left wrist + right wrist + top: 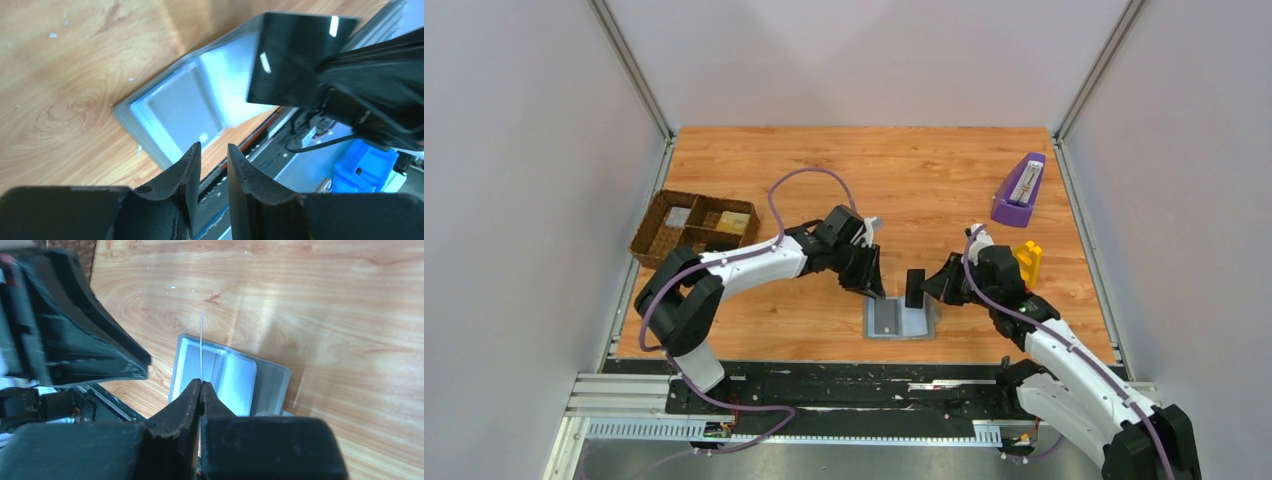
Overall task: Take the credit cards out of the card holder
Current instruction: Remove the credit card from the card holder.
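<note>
1 credit card [914, 288], dark and glossy, is pinched in the right pincer [201, 383], whose fingers press flat together on 1 edge of it. From the right wrist it shows as a thin line running straight out from the fingertips, and its broad face is turned toward the left pincer [214, 152]. It is held over the right half of the card holder [902, 322]. That card holder lies open, pale blue-grey inside up, near the front edge of the worktop [824, 170] between the 2 arms. Its long axis runs left to right along that edge (a grey rectangle fills its left panel; card or bare pocket, I cannot tell). The left pincer hovers by the card holder's left end with its fingers a little apart and nothing between them. The worktop is orange-brown wood grain. A brown woven tray [686, 228] sits well off to the left, a purple object [1020, 190] far back on the right, and a yellow object [1028, 262] just beside the right arm. Plain pale walls [524, 150] close in 3 sides.
</note>
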Motion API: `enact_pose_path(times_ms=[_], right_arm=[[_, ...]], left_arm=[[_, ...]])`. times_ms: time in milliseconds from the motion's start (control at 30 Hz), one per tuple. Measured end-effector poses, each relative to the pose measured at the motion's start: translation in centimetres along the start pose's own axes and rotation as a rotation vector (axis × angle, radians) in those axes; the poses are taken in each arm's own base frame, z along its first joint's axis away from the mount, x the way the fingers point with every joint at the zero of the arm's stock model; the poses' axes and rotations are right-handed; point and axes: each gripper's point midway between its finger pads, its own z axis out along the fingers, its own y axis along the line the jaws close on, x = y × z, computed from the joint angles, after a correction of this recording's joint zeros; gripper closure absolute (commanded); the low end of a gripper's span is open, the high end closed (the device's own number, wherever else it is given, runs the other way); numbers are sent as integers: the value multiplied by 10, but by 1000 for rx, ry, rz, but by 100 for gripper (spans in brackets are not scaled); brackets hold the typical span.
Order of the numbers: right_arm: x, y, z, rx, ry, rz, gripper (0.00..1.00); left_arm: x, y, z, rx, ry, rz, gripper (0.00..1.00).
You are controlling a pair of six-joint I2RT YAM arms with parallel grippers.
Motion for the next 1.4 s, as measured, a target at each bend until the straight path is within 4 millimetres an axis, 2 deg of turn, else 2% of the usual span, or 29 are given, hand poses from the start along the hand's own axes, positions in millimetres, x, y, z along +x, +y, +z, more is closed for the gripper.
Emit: enact_pose_path(times_ms=[100,200,300,500,733,933,1200,1400], right_arm=[[-4,8,-2,-19,-19,-73,100],[-3,20,-3,-45,-44,-192,100],[-2,37,-2,-72,-90,-366,100],[-1,64,4,-64,-193,-643,100],[-1,91,10,-25,-317,-966,100],[-5,111,4,-12,-411,-1108,100],[-7,102,8,61,-412,-1155,100],[-8,100,8,76,-414,-1143,100]], left_arm=[[-20,-20,-22,24,-73,27,64],[-33,-35,-49,57,-150,37,57],[-48,-41,-77,76,-231,28,56],[-66,-42,-110,120,-323,-40,51],[-53,-30,-109,145,-308,-142,48],[-46,-24,-101,172,-288,-203,48],[-44,-28,-97,240,-283,-247,44],[-46,-33,-101,254,-297,-249,43]])
